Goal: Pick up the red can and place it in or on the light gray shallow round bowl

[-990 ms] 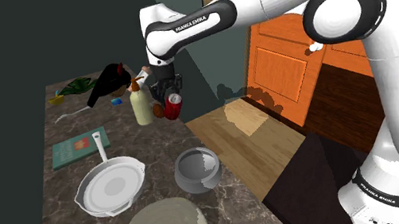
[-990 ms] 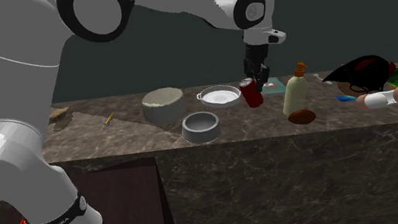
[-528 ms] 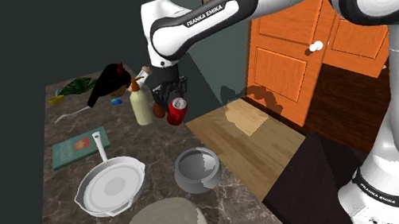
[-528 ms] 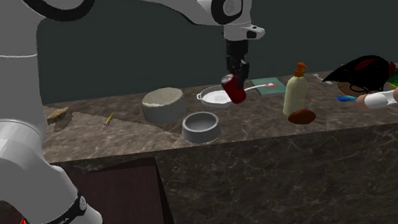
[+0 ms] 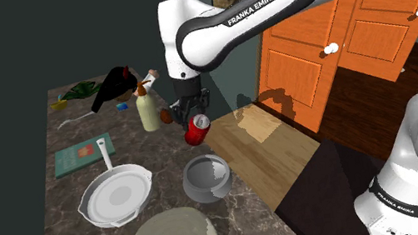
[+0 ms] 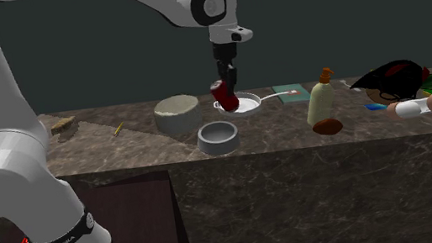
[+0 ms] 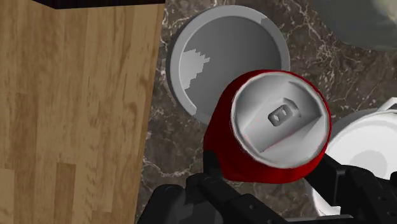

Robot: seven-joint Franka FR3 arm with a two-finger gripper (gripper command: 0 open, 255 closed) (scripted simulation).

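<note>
Since a second ago the gripper (image 5: 189,118) is drawing the red can (image 5: 196,128) nearer to the light grey bowl (image 5: 201,193). Red sides and a silvery top with a pull tab are showing, and the can is tilting. Black fingers (image 7: 213,170) are clasping it by its sides, its top jutting past them. It is hanging in the air above the bowl's far rim, not touching. One can, one bowl, one white pan (image 5: 118,197) and one cream bottle (image 5: 148,111) are standing out.
</note>
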